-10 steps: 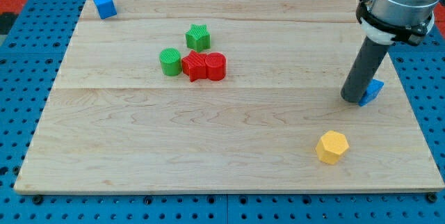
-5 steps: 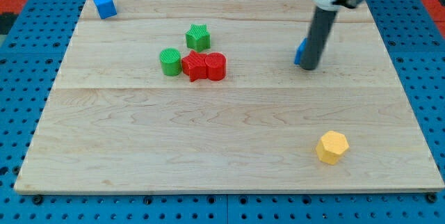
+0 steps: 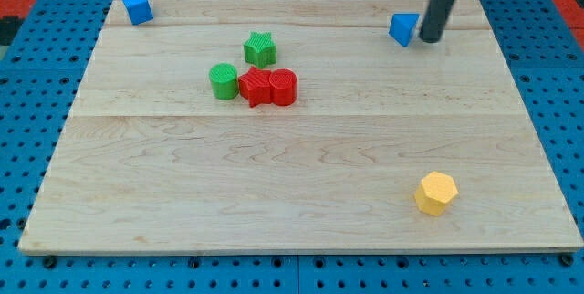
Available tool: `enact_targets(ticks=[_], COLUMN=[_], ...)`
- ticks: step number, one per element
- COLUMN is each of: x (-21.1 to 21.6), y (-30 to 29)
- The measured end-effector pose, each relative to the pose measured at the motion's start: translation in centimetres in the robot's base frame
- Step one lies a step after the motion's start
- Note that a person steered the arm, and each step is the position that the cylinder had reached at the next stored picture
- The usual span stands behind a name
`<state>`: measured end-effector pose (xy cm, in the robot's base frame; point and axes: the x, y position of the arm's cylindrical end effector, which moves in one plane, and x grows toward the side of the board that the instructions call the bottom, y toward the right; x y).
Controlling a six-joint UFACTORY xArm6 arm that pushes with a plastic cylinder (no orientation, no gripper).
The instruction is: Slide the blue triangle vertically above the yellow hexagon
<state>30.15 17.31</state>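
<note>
The blue triangle [image 3: 402,29] lies near the view's top right of the wooden board. My tip [image 3: 429,39] stands just to its right, close against it. The yellow hexagon [image 3: 435,193] sits near the view's bottom right, far below the triangle and a little to its right.
A blue cube [image 3: 137,6] sits at the top left corner. A green star [image 3: 260,48], a green cylinder [image 3: 223,81], a red star [image 3: 256,87] and a red cylinder [image 3: 283,87] cluster left of centre. The board [image 3: 292,194] rests on a blue pegboard.
The blue triangle has gone from the right edge up and to the left, then further up toward the top. My tip moved with it and now stands on its right side.
</note>
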Motion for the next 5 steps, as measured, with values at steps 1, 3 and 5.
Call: enact_targets(ticks=[1, 3, 5], x=[2.0, -4.5, -2.8], y=[-2.1, -3.1, -2.9])
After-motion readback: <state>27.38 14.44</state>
